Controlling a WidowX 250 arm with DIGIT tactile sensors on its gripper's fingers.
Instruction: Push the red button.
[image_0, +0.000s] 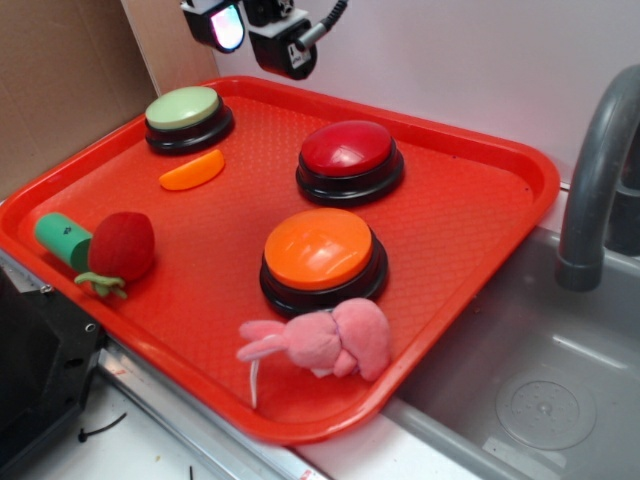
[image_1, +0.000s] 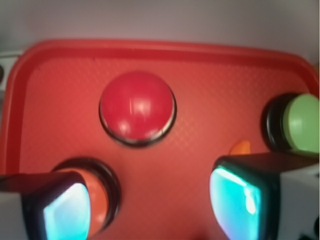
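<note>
Red tray (image_0: 480, 215) w/ glossy dark-red button (image_0: 348, 150)

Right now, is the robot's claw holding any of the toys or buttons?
No, nothing is held. The gripper is open and hangs in the air above the tray, with only empty space between its fingers. The red button sits untouched below.

gripper (image_0: 262, 30) hangs above tray's (image_0: 480, 215) back edge. air over red button (image_0: 347, 149) is clear. green button (image_0: 183, 108) left, orange button (image_0: 319, 249) in front, both apart.
</note>
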